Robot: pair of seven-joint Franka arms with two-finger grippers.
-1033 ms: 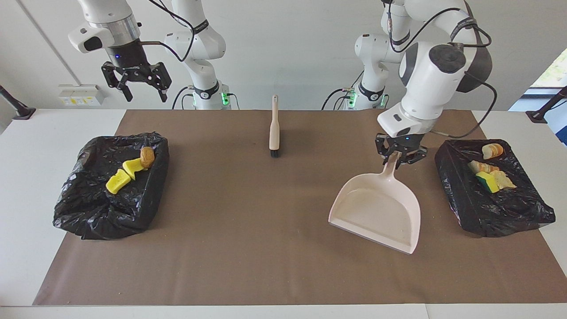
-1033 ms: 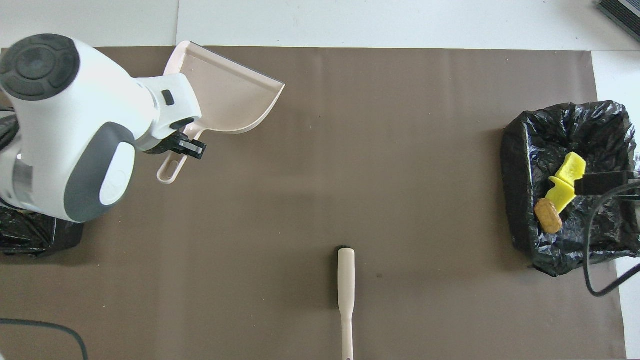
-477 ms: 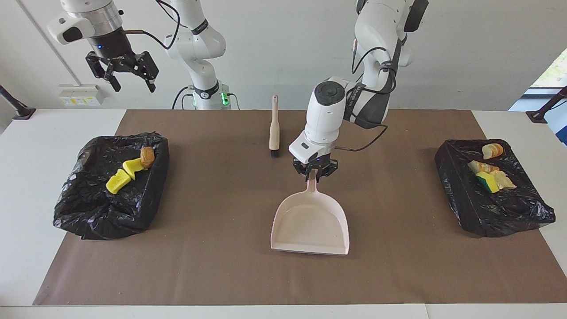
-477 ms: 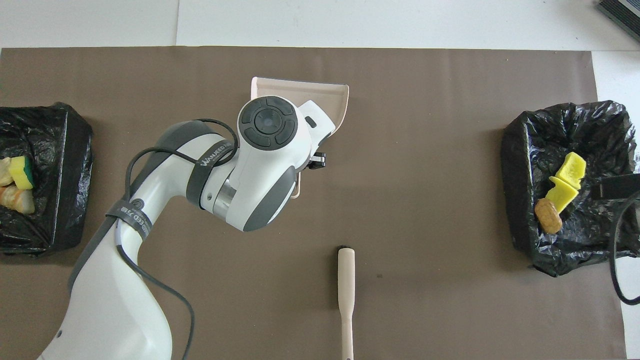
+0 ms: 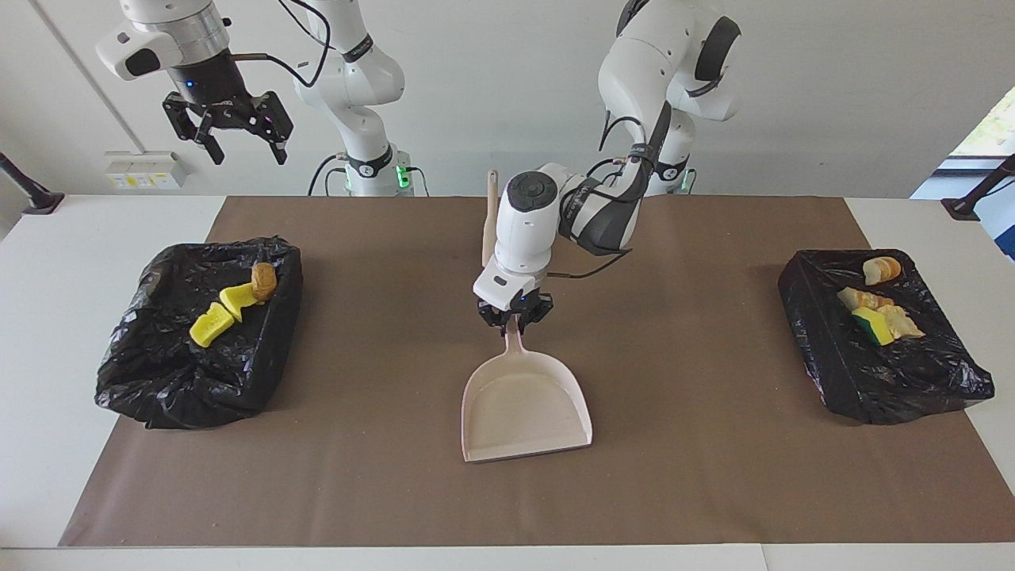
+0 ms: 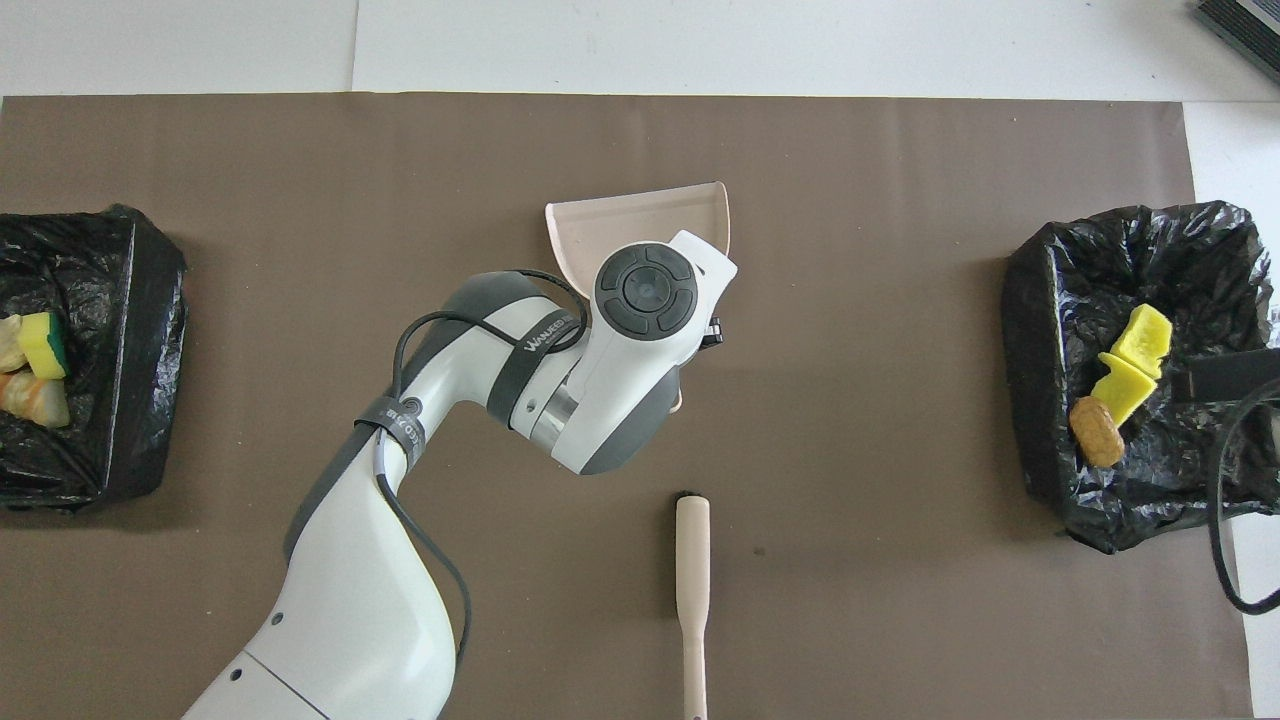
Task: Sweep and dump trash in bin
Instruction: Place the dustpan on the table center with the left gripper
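Observation:
My left gripper is shut on the handle of the pale pink dustpan, which lies low over the middle of the brown mat with nothing in it. In the overhead view the arm hides the handle and only the pan's mouth shows. The trash lies in two black-lined bins. Yellow wedges and a brown bun are in the bin at the right arm's end. Striped croissant-like pieces are in the bin at the left arm's end. My right gripper hangs open and high over its end of the table.
The beige-handled brush lies on the mat nearer to the robots than the dustpan, bristles toward the pan; in the facing view the left arm partly hides it. A yellow-green sponge sits among the pieces in the left arm's bin.
My left arm has carried the dustpan from beside the bin at its own end to the middle of the mat. The right gripper stayed raised and open, shifting only slightly.

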